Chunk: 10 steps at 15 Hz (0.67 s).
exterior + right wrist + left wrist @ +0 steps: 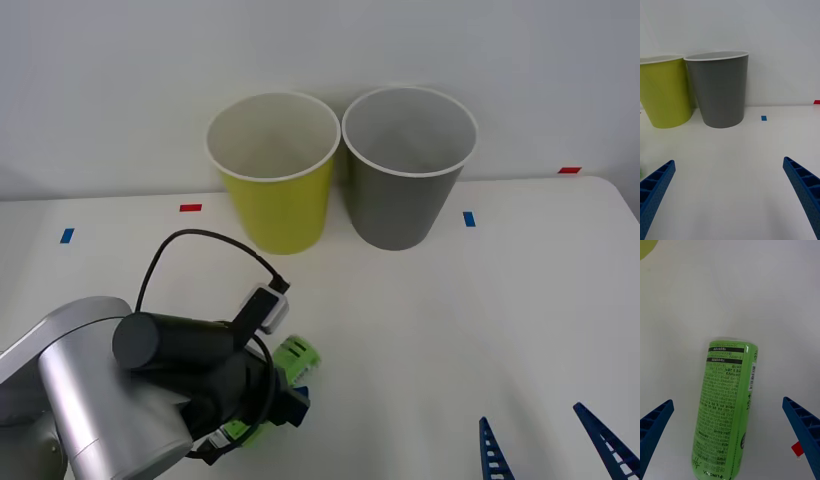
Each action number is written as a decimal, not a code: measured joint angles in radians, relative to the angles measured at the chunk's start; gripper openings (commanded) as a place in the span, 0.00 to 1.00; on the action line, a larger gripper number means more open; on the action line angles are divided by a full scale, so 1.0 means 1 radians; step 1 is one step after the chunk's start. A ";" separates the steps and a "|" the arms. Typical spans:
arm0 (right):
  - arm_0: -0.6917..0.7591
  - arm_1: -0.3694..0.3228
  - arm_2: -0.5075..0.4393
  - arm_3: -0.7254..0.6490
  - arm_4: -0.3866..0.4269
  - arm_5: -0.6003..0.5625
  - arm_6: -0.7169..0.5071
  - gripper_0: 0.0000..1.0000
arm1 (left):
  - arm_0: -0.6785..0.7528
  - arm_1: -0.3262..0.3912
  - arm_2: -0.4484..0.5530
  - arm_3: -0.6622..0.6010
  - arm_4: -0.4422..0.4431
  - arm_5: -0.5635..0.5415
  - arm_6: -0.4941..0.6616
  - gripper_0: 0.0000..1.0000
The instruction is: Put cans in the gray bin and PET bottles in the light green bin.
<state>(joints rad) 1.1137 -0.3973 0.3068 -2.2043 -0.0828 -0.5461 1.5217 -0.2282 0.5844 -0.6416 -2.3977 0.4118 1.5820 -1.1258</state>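
The PET bottle (296, 358), slim with a bright green printed label, lies on its side on the white table at the front left. My left gripper (728, 401) hangs open just over it, one blue finger on each side of the bottle (728, 412), not touching it. The left arm (120, 390) covers much of the bottle in the front view. My right gripper (532, 415) waits open and holds nothing at the front right. The light green bin (275, 200) and the gray bin (405, 205) stand upright side by side at the back. Cans are out of view.
Both bins (664, 93) (720, 93) stand close to the white wall. Small tape marks lie on the table: red (190, 208), blue (66, 236), blue (469, 218), red (569, 170). A black cable (190, 240) loops off the left wrist.
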 measured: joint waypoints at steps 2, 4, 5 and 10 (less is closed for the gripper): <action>0.000 0.000 0.000 0.000 0.000 0.000 0.000 1.00 | -0.010 -0.008 -0.003 0.028 -0.003 0.001 0.001 1.00; 0.000 0.000 0.000 0.000 0.000 0.000 0.000 1.00 | -0.036 -0.012 -0.024 0.057 -0.012 0.003 0.003 1.00; 0.000 0.000 0.000 0.000 0.000 0.000 0.000 1.00 | -0.056 -0.014 -0.049 0.069 -0.026 0.011 0.006 1.00; 0.000 0.000 0.000 0.000 0.000 0.000 0.000 1.00 | -0.093 -0.050 -0.075 0.123 -0.038 0.040 0.007 1.00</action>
<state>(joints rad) 1.1137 -0.3973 0.3068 -2.2043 -0.0828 -0.5461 1.5217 -0.3209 0.5341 -0.7163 -2.2747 0.3735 1.6222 -1.1184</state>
